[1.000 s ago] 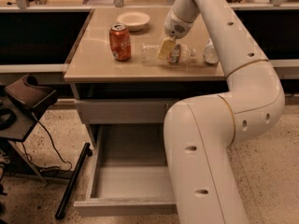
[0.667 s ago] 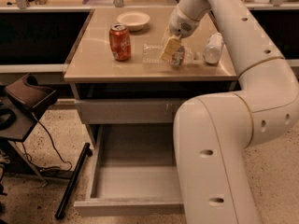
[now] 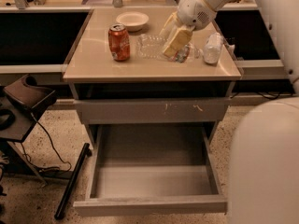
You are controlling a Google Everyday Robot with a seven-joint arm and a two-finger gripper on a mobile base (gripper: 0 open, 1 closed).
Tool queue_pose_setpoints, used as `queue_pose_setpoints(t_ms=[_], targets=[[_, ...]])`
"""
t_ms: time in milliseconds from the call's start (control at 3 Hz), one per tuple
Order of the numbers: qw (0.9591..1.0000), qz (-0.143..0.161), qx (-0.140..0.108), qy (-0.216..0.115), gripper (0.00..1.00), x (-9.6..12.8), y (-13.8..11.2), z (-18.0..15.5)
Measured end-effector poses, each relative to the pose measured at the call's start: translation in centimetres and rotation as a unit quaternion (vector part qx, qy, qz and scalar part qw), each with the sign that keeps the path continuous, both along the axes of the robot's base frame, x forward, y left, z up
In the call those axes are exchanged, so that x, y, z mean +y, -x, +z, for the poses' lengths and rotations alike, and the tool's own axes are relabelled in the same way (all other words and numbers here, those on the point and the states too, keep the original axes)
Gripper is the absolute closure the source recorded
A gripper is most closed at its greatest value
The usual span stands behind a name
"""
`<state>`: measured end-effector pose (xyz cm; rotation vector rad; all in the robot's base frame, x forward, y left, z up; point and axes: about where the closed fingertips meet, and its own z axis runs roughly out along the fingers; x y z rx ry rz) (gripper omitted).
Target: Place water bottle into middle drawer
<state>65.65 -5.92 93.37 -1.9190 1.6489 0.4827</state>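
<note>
The water bottle (image 3: 152, 46) is clear and ribbed and is held on its side above the tan table top (image 3: 93, 66), right of the red soda can. My gripper (image 3: 174, 39) holds the bottle's right part, near its neck, and hides that part. The bottle is held up off the table. The middle drawer (image 3: 149, 205) is pulled out below the table. Its grey inside has nothing in it.
A red soda can (image 3: 119, 42) stands left of the bottle. A white bowl (image 3: 132, 20) sits behind it. A short whitish bottle (image 3: 212, 48) lies at the right edge. A shut drawer front with pale scratches (image 3: 154, 110) is above the open drawer. A black stand (image 3: 23, 101) and pole (image 3: 72, 181) are at the left.
The gripper stays at the bottle, which has been lifted off the table. The arm's big links have shifted towards the right of the view.
</note>
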Motion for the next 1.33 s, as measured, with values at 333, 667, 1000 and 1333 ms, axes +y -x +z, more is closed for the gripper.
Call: queue_pose_setpoints(t_ms=[333,667,1000,1333], targets=[[0.9997,0.021,0.012,-0.009,1.00,1.9,1.9,-0.4],[0.9997,0.020,0.010,-0.011,1.00,2.0,1.7,-0.5],[0.9997,-0.001,0.022,-0.008,1.00,2.3,1.5,-2.7],[0.9988,-0.017,-0.033,0.033,1.00,3.8,-5.8,-8.8]])
